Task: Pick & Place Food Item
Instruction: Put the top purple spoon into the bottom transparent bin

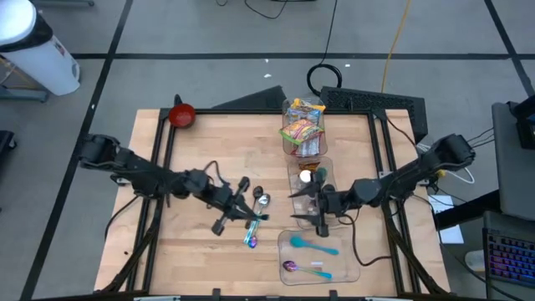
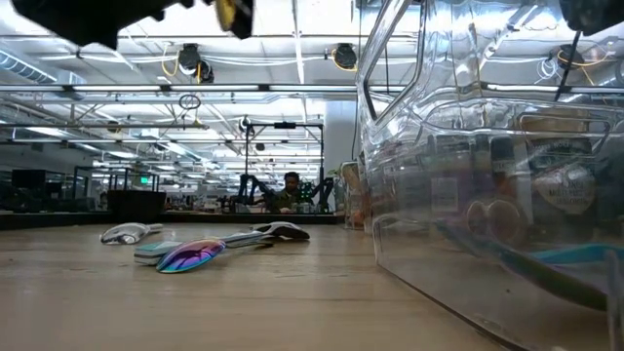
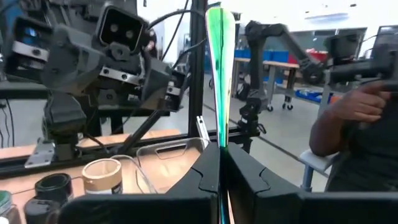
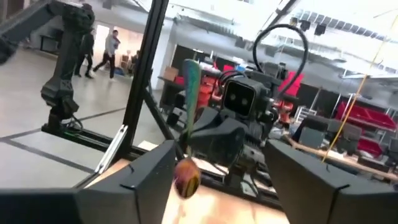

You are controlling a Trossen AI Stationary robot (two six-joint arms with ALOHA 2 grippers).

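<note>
High view: the left gripper (image 1: 238,214) sat mid-surface and the right gripper (image 1: 309,206) faced it just across. The snack packets (image 1: 302,124), the only food on show, were well away in the clear box (image 1: 288,149) at the far edge, untouched. Loose spoons (image 1: 260,198) lay beside the left gripper. A clear tray (image 1: 351,269) of teal utensils sat at the near edge, and a red bowl (image 1: 181,114) was off in the far corner.

Low view: the tray wall filled the right side and three spoons lay flat on the surface. Neither gripper could be read from there.

Left wrist view: the jaws were clenched on a green shiny spoon (image 3: 221,74), its handle standing straight up. That grip looked thin, so a nudge could have swung the spoon or dropped it. Small jars (image 3: 102,177) stood close by, easy to clip. A person (image 3: 357,130) stood beyond the frame.

Right wrist view: the right jaws were released, spread wide, with the spoon's bowl still short of them and touching neither finger, as far as I could tell. The risk was a badly timed handover: one side letting go before the other had bitten. And the food was still waiting in its box.
</note>
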